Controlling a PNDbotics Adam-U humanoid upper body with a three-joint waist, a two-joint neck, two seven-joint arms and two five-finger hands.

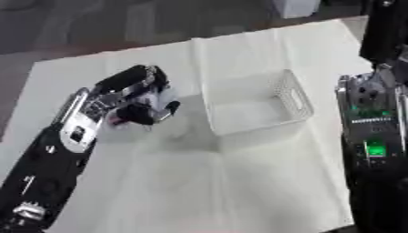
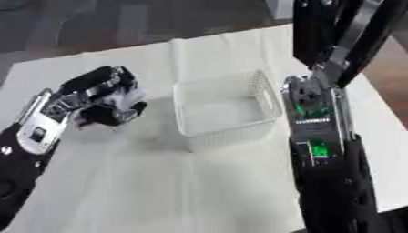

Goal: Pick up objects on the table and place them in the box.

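My left hand (image 1: 127, 98) is curled round a small white object (image 1: 163, 96) (pink showing); I should lift clear, then swing toward three o'clock over the white basket (image 1: 299, 98).

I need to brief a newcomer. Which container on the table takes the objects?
On the white-covered table, look right of centre, between the two arms. The white box sits there: a latticed basket with handle slots, the only container.

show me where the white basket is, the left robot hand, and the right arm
white basket (image 1: 299, 98): left eye view, on its right wall by the handle slot.
left robot hand (image 1: 131, 98): left eye view, on its curled fingers.
right arm (image 2: 315, 123): right eye view, on the forearm with green lights.
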